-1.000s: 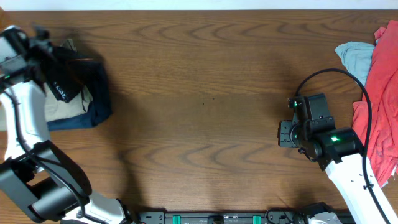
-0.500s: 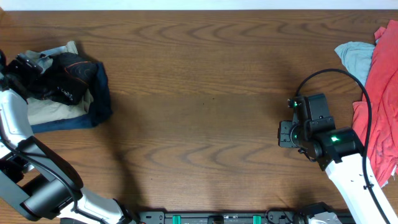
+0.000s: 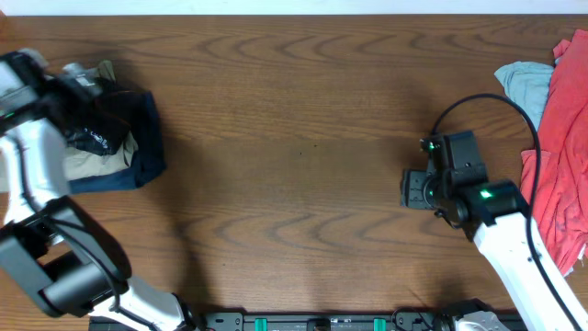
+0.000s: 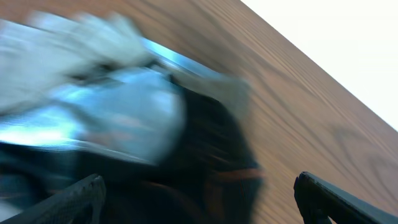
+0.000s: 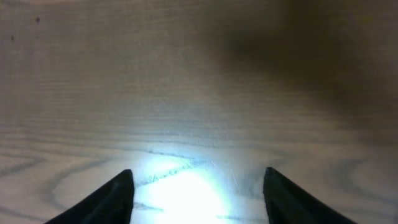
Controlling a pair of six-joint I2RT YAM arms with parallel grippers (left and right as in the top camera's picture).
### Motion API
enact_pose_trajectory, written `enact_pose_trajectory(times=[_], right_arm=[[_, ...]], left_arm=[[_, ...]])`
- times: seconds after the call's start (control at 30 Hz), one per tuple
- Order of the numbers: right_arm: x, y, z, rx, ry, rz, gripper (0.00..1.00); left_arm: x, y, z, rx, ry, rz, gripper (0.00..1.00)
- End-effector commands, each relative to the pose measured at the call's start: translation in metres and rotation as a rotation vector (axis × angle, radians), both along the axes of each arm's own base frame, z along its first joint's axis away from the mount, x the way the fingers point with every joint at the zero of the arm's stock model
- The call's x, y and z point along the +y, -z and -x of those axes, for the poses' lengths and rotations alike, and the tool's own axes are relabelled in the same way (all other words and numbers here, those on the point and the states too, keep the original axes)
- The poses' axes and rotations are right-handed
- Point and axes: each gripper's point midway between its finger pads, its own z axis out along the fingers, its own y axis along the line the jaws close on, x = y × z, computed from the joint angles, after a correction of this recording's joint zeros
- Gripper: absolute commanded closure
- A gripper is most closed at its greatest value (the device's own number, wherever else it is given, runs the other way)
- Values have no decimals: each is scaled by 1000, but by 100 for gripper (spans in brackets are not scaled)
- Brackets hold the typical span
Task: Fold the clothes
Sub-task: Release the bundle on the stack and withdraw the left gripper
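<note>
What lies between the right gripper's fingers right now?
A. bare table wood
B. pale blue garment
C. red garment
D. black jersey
A: the right wrist view shows the right gripper open over the bare table, only wood grain between its fingertips; the red garment lies apart at the table's edge.

The left arm (image 3: 41, 161) reaches way out to the far-left corner, and the left tool (image 4: 199, 202) has its fingers spread wide, though that view's pretty smeared. The right arm (image 3: 510, 244) comes in from bottom right, right tool (image 5: 198, 193) pointing left, fingers apart too.
</note>
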Motion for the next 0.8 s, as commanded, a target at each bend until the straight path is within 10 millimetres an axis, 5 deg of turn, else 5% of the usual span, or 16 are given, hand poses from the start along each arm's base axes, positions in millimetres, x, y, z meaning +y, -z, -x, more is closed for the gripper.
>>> enact_pose_trajectory(times=[0.0,0.07,0.23,0.43,0.57,0.77], right_arm=[[7,8,-8,24,-4,-45,25],[12,14,-14,33,-12,-63,2],[16,24,-28,25,-15,-71,1],[20,24,-48,-35,-16,-80,1],[21,30,-54,-40,-26,-76,1],[16,39,-40,32,-47,-52,1]], left_arm=[[-63,4,-24,9,164,13,2],[-104,15,-29,48,259,15,2],[-212,60,-19,214,482,53,2],[-310,123,24,454,688,80,2],[-342,148,67,629,767,88,2],[-340,138,116,807,773,108,2]])
